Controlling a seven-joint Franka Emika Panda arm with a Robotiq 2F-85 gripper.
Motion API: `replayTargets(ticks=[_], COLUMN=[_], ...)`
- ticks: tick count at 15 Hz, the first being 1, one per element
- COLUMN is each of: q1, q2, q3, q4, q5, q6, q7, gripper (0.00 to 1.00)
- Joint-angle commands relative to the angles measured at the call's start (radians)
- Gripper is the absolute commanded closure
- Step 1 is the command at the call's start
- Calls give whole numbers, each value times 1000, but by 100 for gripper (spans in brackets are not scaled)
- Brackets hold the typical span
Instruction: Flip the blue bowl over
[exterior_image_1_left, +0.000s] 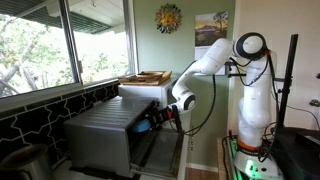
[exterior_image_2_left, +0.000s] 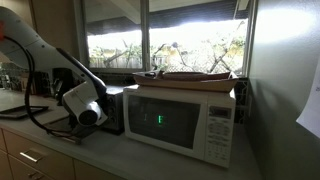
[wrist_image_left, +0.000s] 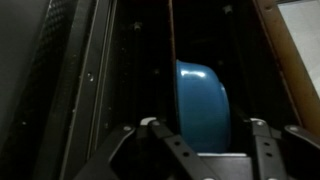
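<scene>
While its jaws stand wide apart and empty, gripper (wrist_image_left: 205, 130) faces the blue bowl (wrist_image_left: 203, 100), bowl side-on in wrist view, within a dark recess (wrist_image_left: 135, 60).

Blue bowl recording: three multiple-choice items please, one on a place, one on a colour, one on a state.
1. Where does the wooden tray sit? A. on the white microwave B. on the floor C. inside a drawer
2. What colour is the bowl? A. red B. blue C. white
3. How is the end effector? A. open B. shut on the bowl C. out of view
Answers: 1 A, the tray lies on the microwave's top; 2 B, the wrist view shows bright blue; 3 A, its fingers stand wide apart, clear of the bowl.
</scene>
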Motion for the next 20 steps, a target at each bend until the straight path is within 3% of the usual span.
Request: replayTargets(ticks=[1, 2, 4, 7, 10, 14, 16, 18, 19, 20], q1=[-7, -7, -9, -11, -12, -16, -19, -22, -24, -25], q2=[12, 8, -1, -11, -18, -23, -26, -29, -30, -29], q3=[-6, -5, -6, -6, -4, -5, -6, -9, -10, -11], q4=[-1, -2, -4, -5, -6, -5, -6, -7, -7, -7], q5=[-6, -13, -23, -39, -60, -91, -105, -118, -123, -127], q6=[-18, -14, -7, 2, 19, 32, 38, 38, 34, 32], q7=[7, 11, 14, 17, 22, 35, 39, 38, 35, 36], gripper=[40, 46, 46, 54, 53, 11, 0, 3, 22, 26])
